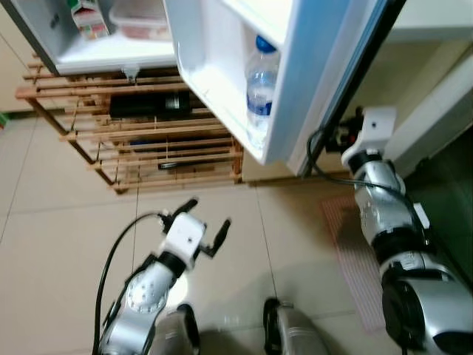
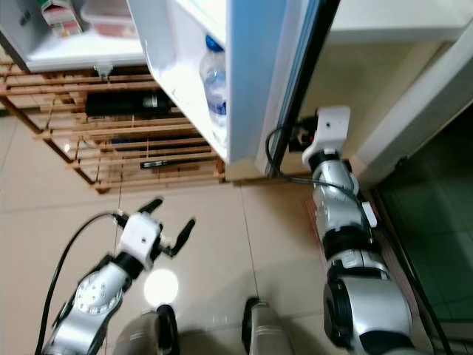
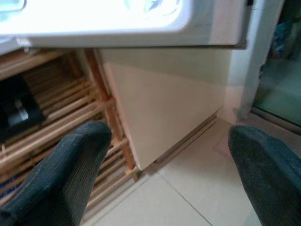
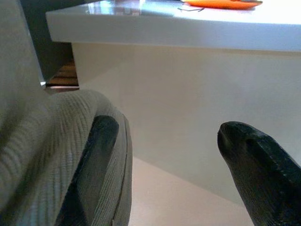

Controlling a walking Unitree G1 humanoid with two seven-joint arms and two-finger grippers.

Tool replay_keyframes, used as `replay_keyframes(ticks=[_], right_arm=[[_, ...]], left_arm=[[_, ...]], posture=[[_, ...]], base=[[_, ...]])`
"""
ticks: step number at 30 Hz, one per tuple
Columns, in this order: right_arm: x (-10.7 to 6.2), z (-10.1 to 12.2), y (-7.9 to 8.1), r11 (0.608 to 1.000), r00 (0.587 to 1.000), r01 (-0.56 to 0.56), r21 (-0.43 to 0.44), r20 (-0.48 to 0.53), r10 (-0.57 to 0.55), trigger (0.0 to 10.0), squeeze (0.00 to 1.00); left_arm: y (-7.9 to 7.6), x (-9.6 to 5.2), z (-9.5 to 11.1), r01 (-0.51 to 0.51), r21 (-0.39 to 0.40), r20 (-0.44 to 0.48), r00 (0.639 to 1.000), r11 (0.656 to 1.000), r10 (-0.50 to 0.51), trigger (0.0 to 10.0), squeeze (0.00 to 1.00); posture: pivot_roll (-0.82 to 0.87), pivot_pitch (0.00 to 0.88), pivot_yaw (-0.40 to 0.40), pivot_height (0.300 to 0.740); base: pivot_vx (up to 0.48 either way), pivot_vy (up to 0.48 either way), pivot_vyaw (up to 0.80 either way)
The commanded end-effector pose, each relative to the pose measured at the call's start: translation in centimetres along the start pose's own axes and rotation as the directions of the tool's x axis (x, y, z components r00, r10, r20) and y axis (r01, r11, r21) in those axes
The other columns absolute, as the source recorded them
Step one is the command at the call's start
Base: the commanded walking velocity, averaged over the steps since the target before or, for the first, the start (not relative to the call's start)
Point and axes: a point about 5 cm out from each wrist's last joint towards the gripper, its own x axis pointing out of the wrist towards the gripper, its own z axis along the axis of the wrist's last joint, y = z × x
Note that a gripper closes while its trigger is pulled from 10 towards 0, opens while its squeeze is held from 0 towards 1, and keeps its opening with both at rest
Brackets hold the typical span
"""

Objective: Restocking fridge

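Fridge door (image 1: 295,81) is swung open with a bottle (image 1: 260,89) already sitting in its shelf. Right gripper (image 4: 164,155) is up at the door's outer edge, jaws spread wide, nothing between them, just a grey sleeve beside one finger. Left gripper (image 1: 207,222) hangs over the floor, jaws wide apart and empty, rack (image 1: 133,140) ahead of them. Looks like we're between items, so the next move is probably fetching something to stock, or shutting the door.
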Motion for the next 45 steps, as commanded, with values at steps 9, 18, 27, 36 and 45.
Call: replay_keyframes(ticks=[9, 18, 27, 36, 45], right_arm=[[1.1, 2.1, 3.2, 0.995, 0.993, -0.097, 0.026, 0.071, 0.095, 10.0, 0.00], [0.2, 4.0, 7.8, 0.947, 0.963, -0.257, 0.193, 0.137, 0.233, 10.0, 0.00], [-3.8, 9.0, 13.9, 0.639, 0.778, -0.620, 0.456, 0.251, 0.576, 10.0, 0.00], [-2.8, 7.6, 9.2, 0.835, 0.896, -0.443, 0.328, 0.123, 0.427, 10.0, 0.00], [-3.5, 4.6, 1.5, 0.998, 0.999, -0.009, 0.055, -0.046, 0.012, 10.0, 0.00]], left_arm=[[-2.9, -6.3, -12.6, -0.136, -0.038, -0.664, 0.744, 0.990, 0.077, 10.0, 0.00], [-4.9, -4.7, -12.5, -0.106, -0.094, -0.650, 0.760, 0.990, 0.019, 10.0, 0.00], [-7.2, -5.6, -13.7, 0.003, -0.067, -0.771, 0.634, 0.998, -0.054, 10.0, 0.00], [-6.2, -2.6, -12.0, -0.115, 0.010, -0.661, 0.745, 0.993, 0.092, 10.0, 0.00], [3.2, 3.1, -3.7, -0.329, -0.029, -0.165, 0.933, 0.944, 0.320, 10.0, 0.00]], posture=[[0.07, 0.167, -0.034, 0.740], [0.07, 0.146, -0.050, 0.740], [0.05, 0.143, -0.051, 0.740], [0.05, 0.137, -0.056, 0.740], [0.06, 0.101, -0.034, 0.740]], base=[[0.000, 0.000, 0.00], [0.000, 0.000, 0.00], [0.000, 0.000, 0.00], [0.000, 0.000, 0.00], [0.000, 0.000, 0.00]])
